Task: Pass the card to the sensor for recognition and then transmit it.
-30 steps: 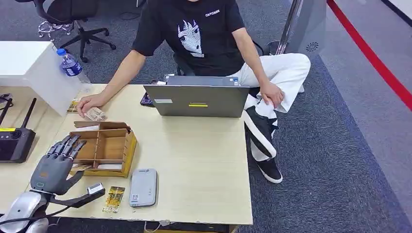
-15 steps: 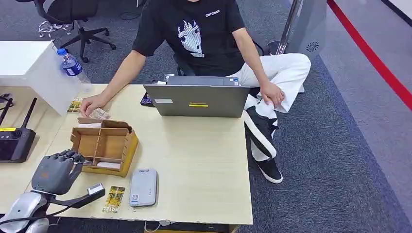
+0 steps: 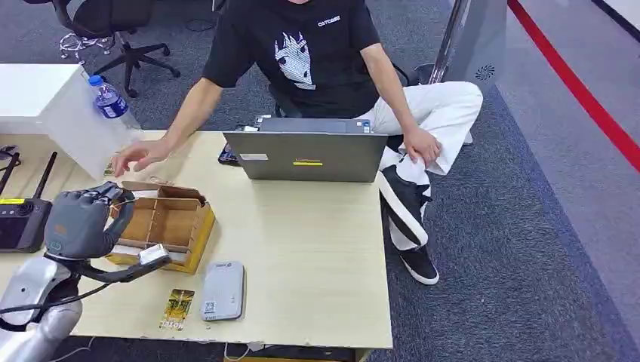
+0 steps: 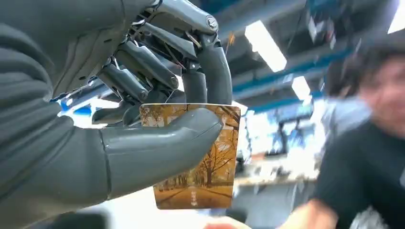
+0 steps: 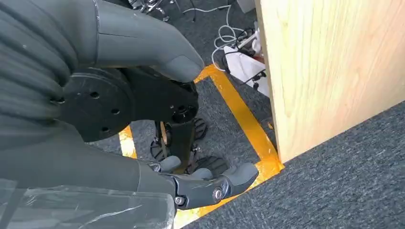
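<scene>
Card [image 4: 200,157], autumn-tree print, large white capitals partly covered by the thumb

Right robot hand [image 5: 191,183] hanging empty, fingers loosely apart, beside wooden panel [image 5: 329,67], grey carpet [image 5: 344,176], yellow floor tape [image 5: 239,114]

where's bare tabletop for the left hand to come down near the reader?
Widest bare patch: between the laptop, wooden organizer and grey reader, out to the table's right edge. Crowded on the left: spare card, black controller, person's hand. Left hand holds a card.
</scene>
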`<action>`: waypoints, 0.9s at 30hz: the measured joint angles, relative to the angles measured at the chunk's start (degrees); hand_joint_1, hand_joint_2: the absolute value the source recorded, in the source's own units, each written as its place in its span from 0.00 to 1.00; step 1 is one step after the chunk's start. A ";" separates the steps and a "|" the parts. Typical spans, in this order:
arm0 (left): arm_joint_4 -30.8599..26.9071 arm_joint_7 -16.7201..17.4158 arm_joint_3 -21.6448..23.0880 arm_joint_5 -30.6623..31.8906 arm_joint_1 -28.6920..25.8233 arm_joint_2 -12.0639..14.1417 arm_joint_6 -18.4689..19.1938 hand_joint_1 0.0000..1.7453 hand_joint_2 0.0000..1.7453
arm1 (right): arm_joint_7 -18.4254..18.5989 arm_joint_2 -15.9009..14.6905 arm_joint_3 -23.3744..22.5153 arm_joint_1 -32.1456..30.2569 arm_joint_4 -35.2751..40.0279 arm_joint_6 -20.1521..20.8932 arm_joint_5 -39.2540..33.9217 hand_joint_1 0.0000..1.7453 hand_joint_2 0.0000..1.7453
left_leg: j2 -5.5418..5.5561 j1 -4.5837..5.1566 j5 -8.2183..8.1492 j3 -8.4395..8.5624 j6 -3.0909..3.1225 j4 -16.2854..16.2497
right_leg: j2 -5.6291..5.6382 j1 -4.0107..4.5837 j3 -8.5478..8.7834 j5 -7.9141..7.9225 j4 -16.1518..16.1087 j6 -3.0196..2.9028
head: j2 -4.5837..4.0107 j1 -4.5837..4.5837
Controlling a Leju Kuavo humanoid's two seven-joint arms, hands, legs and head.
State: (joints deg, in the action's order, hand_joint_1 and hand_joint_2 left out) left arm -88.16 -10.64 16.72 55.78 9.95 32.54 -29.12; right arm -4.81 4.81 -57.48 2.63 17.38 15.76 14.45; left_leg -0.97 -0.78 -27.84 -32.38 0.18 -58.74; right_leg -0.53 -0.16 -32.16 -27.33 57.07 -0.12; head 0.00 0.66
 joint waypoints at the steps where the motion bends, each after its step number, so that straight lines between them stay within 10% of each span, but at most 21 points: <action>1: -0.76 0.20 0.13 0.04 0.94 0.00 0.22 1.00 1.00 | 0.00 0.00 0.02 0.06 0.00 -0.04 0.00 0.00 1.00 | 0.02 0.00 0.01 -0.02 0.00 0.00 | -0.02 0.00 0.01 0.00 0.00 0.01 | 0.00 0.00; 10: -5.49 2.97 3.22 1.51 13.49 -0.15 5.10 1.00 1.00 | 0.17 0.02 0.96 0.87 0.00 -0.20 0.00 0.00 1.00 | -0.09 0.01 0.17 -0.15 -0.01 -0.02 | 0.05 0.00 -0.13 0.21 0.02 -0.02 | 0.00 0.02; 24: -5.63 3.54 4.88 3.17 14.96 -0.44 3.30 0.98 1.00 | 0.28 0.02 1.11 0.98 0.00 -0.35 -0.63 0.00 1.00 | -0.05 0.00 0.19 -0.19 -0.04 -0.01 | 0.04 0.01 -0.16 0.21 0.02 -0.02 | 0.00 0.02; 26: -5.63 3.71 5.16 3.63 14.78 -0.42 2.76 0.67 1.00 | 0.35 0.02 1.14 0.99 0.00 -0.35 -0.77 0.00 1.00 | -0.05 0.00 0.19 -0.19 -0.04 -0.01 | 0.04 0.01 -0.15 0.21 0.02 -0.02 | 0.00 0.02; 27: -5.63 3.89 5.22 3.80 14.63 -0.39 2.58 0.32 1.00 | 0.35 0.02 1.14 0.97 0.00 -0.35 -0.79 0.00 1.00 | -0.05 0.00 0.19 -0.19 -0.04 -0.01 | 0.04 0.01 -0.15 0.21 0.02 -0.02 | 0.00 0.02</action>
State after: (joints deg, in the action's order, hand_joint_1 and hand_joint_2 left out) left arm -93.79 -6.75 21.94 59.58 24.58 32.15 -26.53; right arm -4.46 4.83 -56.35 3.61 17.38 15.41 13.66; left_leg -1.02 -0.78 -27.64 -32.58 0.13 -58.75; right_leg -0.49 -0.15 -32.31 -27.12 57.09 -0.14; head 0.00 0.68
